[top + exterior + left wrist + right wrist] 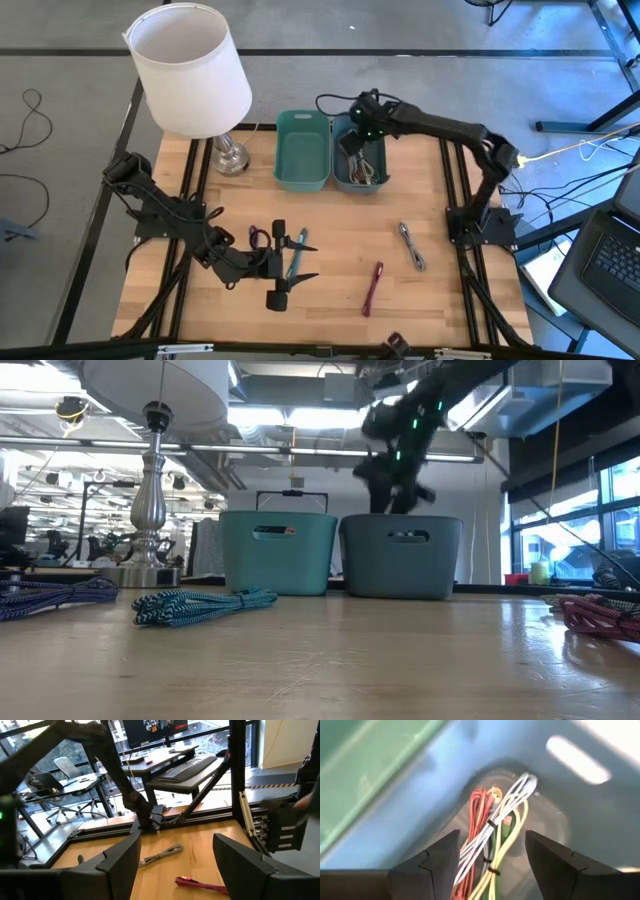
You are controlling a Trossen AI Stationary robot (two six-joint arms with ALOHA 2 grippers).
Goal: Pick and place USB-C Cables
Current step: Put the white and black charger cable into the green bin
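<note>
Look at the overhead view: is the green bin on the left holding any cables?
No. The green bin shows only its bare floor, while the cables lie in the grey-blue bin beside it, under the right gripper.

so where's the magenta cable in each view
High view: magenta cable lies on the bare wood near the front edge, right of centre.
Low view: far right edge, on the tabletop.
Left wrist view: low in the picture, beyond the left gripper's fingers.
Right wrist view: not in it.
Shared landmark: the grey cable lies near it.
</note>
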